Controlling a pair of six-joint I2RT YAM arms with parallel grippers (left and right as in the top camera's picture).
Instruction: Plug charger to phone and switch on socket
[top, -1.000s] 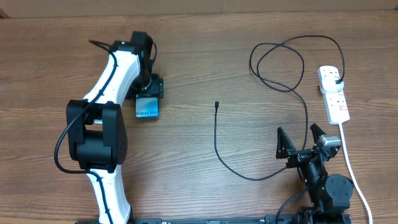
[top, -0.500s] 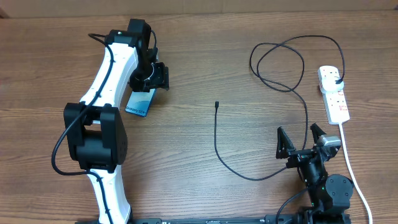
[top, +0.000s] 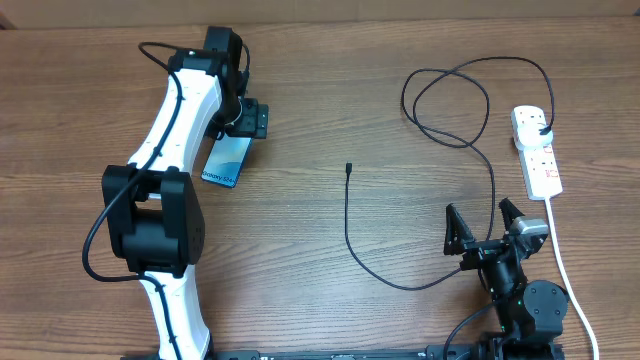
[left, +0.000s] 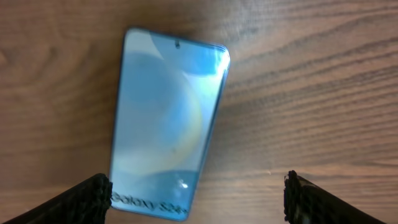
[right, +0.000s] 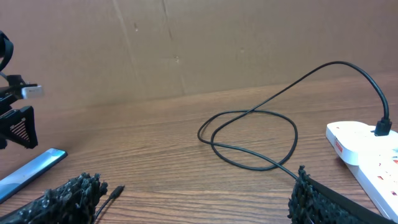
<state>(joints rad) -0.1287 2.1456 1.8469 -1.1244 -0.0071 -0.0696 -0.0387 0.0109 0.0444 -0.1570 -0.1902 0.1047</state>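
Left tool (left: 199, 199), fingers apart and empty, hovers over the slim blue-screened smartphone (left: 165, 118) lying flat beneath it, so positioning the phone seems the step in hand. Next, the likewise parted right tool (top: 482, 232) should pinch the thin black cable's connector tip (top: 349, 168), ahead-left of it.

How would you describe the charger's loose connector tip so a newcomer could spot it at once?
In the overhead view, start at the white power strip at the far right. The thin black cable plugged into it loops, drops past the right gripper, then climbs toward the centre. It ends in the connector tip, a small black nub alone on the tabletop, right of the phone.
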